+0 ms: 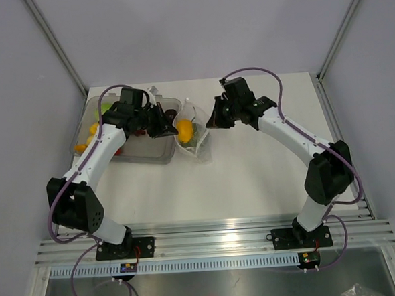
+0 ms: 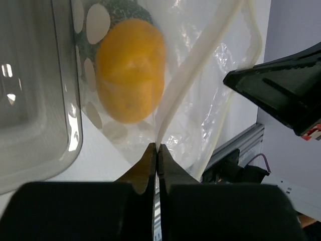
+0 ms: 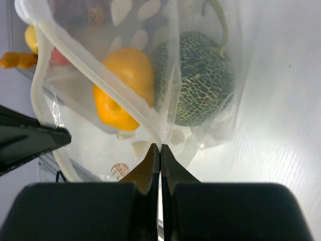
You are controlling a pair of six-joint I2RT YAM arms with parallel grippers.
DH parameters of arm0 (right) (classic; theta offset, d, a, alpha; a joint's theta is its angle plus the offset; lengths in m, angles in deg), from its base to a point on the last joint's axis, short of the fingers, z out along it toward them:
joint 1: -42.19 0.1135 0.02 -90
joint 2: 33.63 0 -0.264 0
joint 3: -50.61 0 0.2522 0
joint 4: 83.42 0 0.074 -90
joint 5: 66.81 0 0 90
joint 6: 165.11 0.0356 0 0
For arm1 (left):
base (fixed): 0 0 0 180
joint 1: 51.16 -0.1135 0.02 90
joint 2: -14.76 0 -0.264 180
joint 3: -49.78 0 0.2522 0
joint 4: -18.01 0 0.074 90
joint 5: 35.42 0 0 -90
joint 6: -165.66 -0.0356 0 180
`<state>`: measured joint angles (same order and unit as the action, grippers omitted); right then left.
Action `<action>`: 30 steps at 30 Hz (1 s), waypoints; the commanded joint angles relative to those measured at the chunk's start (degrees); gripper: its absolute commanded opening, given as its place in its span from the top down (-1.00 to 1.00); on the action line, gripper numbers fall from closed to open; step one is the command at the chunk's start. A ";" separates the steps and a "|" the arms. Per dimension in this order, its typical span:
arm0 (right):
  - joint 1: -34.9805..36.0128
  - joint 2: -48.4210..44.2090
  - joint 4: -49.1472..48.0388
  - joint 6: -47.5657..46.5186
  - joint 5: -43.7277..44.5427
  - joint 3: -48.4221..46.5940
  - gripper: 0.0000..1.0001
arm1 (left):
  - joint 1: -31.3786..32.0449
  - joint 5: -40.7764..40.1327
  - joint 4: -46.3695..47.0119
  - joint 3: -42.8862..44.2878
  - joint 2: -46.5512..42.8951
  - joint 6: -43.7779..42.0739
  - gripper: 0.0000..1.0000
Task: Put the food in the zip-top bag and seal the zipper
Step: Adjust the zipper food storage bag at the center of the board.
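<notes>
While desk (image 1: 266, 177) carries grey tray (image 1: 144, 154), zip-top bag (image 1: 197, 146) stands just right of tray, mouth open.

Film likely thin, light, slippery.

Left end effector (image 2: 156, 153) pinches zipper (image 2: 203, 52) lip nearest tray, right end effector (image 3: 159, 150) pinches far lip: stiffest hold.

Orange (image 2: 130, 70) inside.

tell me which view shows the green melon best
Right wrist: the melon sits close and sharp inside the bag, its netted rind plain. Left wrist catches only a speckled sliver at the top edge, above the orange. Top view shows just a small green patch in the bag.
</notes>
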<state>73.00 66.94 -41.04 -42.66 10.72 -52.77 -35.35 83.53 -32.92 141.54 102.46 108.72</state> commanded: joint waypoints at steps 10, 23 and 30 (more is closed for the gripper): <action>1.80 -13.13 -1.73 -0.19 0.86 1.73 1.00 | 4.40 -0.30 -1.24 6.75 -0.18 -1.16 1.00; 1.71 -15.06 -0.67 -0.45 3.59 1.99 1.00 | 5.63 -4.34 -4.67 11.75 3.00 -2.47 1.00; 1.71 -6.63 1.17 -0.02 3.68 5.95 1.00 | 6.77 -4.08 -6.33 7.52 14.08 -4.05 1.00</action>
<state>74.36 56.58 -39.90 -42.29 13.28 -47.81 -29.62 80.25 -37.90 150.35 112.21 106.51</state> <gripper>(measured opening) 0.010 0.005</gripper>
